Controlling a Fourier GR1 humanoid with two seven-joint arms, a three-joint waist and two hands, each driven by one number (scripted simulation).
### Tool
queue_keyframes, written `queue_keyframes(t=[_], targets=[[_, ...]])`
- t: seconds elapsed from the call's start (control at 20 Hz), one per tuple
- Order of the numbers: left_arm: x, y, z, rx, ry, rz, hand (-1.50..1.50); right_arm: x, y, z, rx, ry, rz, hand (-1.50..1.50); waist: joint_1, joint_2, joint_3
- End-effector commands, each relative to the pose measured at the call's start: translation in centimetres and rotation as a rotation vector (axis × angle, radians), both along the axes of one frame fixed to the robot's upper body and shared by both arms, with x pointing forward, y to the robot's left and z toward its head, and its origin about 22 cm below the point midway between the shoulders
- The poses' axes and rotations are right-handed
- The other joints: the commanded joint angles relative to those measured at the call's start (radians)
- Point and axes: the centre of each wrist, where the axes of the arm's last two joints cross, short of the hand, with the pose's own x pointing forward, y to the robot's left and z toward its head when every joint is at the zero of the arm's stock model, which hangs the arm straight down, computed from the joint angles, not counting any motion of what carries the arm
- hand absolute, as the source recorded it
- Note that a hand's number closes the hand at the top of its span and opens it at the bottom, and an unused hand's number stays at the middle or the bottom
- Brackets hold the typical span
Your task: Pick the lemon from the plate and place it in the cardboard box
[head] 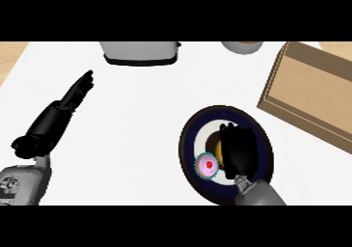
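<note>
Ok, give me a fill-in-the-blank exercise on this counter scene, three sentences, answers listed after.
1. The right hand is lowered over the dark ____, hiding most of the lemon.
2. The cardboard box stands to the ____ of the plate.
3. On the plate beside the right hand sits a small cupcake with ____ frosting.

Missing words: plate; right; pink
</note>
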Motion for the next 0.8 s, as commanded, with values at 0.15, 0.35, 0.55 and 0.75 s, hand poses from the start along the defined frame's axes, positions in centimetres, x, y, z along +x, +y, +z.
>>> queue_keyframes(t=[0.15, 0.35, 0.55, 0.75], targets=[[0.4, -0.7, 0.4, -0.002, -0.006, -0.023, 0.0, -1.6, 0.6, 0.9, 0.21, 0.127, 0.679, 1.5, 0.028, 0.012, 0.006], [-0.3, 0.5, 0.0, -0.006, 0.004, -0.003, 0.0, 0.6, -4.2, 4.4, 0.239, 0.024, 0.859, 1.5, 0.009, 0.003, 0.003], [0.2, -0.9, 0.3, -0.002, 0.002, 0.002, 0.0, 1.2, -8.4, 9.8, 0.18, -0.123, 0.936, 1.5, -0.012, -0.001, 0.002], [-0.7, 1.5, -1.3, 0.006, 0.014, 0.019, 0.0, 0.0, -10.2, 13.8, 0.288, -0.196, 0.849, 1.5, -0.012, -0.002, 0.001]])
